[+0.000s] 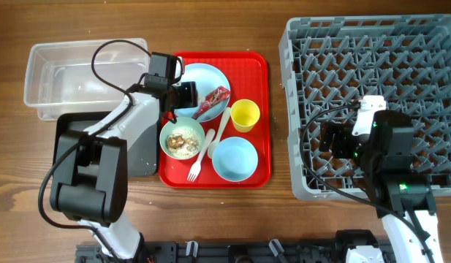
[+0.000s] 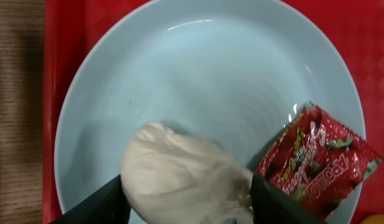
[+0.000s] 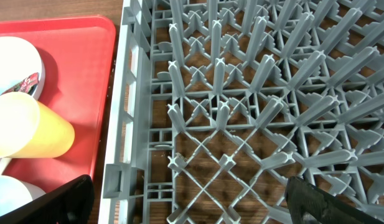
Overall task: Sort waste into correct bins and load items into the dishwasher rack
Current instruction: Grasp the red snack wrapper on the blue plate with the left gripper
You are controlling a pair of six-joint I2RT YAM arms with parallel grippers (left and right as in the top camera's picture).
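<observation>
Here, in the left wrist view, the left gripper (image 2: 187, 198) was closing on the crumpled white tissue (image 2: 179, 165), with one dark finger touching each side of it, at the lower middle of the frame. The tissue was over the pale blue plate (image 2: 198, 74); I could not tell if it touched the plate or was lifted from it. The red snack wrapper (image 2: 319, 158) lay on the plate's lower right edge, just beside the tissue.

In the overhead view the plate stood in the upper part of the red serving tray (image 1: 258, 66), at the middle of the wooden bench (image 1: 13, 183). Below it on the tray was the pale green bowl (image 1: 167, 135) with the rice scraps (image 1: 183, 140) inside. The yellow cup (image 1: 245, 115) and the pale blue bowl (image 1: 234, 158) stood at the right side of the tray. The white plastic spoon (image 1: 219, 128) and the white plastic fork (image 1: 196, 166) lay between the two bowls.

The clear plastic tub (image 1: 86, 77) was at the upper left of the frame. The black tray (image 1: 64, 126) was just below it and partly hidden under the left arm.

The dishwasher rack (image 1: 371, 66) filled the right side of the frame. The right gripper (image 3: 195, 205) hung over the rack's left part with its fingers wide apart and held nothing.
</observation>
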